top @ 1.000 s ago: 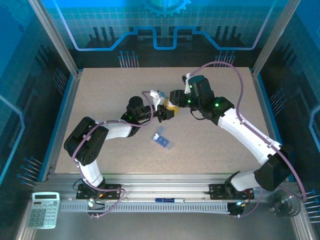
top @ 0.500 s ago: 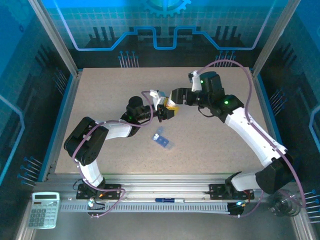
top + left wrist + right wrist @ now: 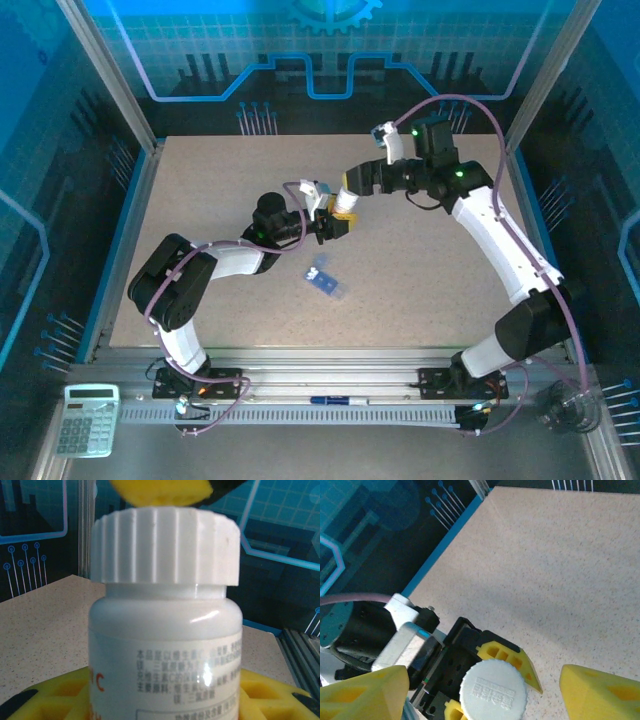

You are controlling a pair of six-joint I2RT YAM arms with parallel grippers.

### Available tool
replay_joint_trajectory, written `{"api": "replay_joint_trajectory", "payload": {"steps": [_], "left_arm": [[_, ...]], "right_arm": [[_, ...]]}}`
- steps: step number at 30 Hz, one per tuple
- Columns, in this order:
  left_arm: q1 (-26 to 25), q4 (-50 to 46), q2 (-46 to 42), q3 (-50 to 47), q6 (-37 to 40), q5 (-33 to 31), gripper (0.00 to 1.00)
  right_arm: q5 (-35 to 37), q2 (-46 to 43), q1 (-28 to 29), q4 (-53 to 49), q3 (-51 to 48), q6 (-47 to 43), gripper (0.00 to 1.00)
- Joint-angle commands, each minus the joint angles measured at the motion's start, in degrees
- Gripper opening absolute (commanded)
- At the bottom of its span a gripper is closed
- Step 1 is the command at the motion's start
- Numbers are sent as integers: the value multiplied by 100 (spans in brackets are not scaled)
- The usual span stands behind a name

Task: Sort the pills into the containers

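Note:
My left gripper (image 3: 335,224) is shut on a white pill bottle (image 3: 165,645) with orange lettering, held upright over the middle of the table. Its ribbed white cap (image 3: 164,545) is on. In the left wrist view my yellow fingers (image 3: 55,700) flank the bottle's base. My right gripper (image 3: 347,195) hovers just above and behind the cap (image 3: 493,690), open, with its fingers (image 3: 365,692) wide apart and clear of the cap. The containers, a translucent blue pill box (image 3: 326,281), lie flat on the table in front of the left gripper. White pills are in view in its open end compartment.
The speckled table (image 3: 200,200) is bounded by metal frame posts and blue side walls. Off the table at the front are a calculator (image 3: 88,420), a pen (image 3: 335,400) on the rail, and a clear cup (image 3: 567,405) at the right.
My right gripper has opened off the bottle cap and drawn back toward the far right. The left gripper and bottle have stayed still.

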Motion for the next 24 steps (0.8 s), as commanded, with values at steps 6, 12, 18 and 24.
{"api": "replay_joint_trajectory", "payload": {"steps": [6,12,18,24], "left_arm": [[-15,211,-224,63,59,72,0],[-10,243,-220,52,30,64,0],[-13,244,-229,61,31,65,0],[-17,228,-220,78,26,64,0]], "right_arm": [[-168,287,153,-520,277,-347,75],[-105,386,213,-565,295,-344,68],[-11,476,279,-622,345,-349,55],[350,412,388,-604,244,-183,42]]}}
